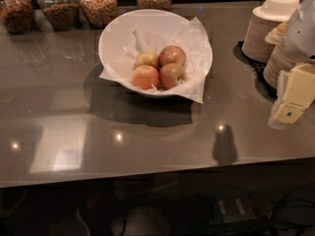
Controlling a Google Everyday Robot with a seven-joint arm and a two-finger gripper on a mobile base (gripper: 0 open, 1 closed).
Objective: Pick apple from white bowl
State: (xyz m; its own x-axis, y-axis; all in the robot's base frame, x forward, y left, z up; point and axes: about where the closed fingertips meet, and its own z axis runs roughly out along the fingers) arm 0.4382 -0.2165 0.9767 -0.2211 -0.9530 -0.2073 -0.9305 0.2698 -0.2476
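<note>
While the tool (pixel 291 101) hangs at the right edge over the tabletop (pixel 147 141), just beside the stacked paper bowls (pixel 261 31), it is open. I record the apple (pixel 172 75) in the white bowl (pixel 115 38), far centre, near-right of the fruit cluster, well apart from the tool.

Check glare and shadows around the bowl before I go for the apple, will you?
Camera view: dim, warm light; small glare spots and a pale reflected patch on the counter, none on the apple, which sits evenly lit in the white bowl; the bowl throws a broad dark shadow toward the camera; the gripper hangs at the right edge.
</note>
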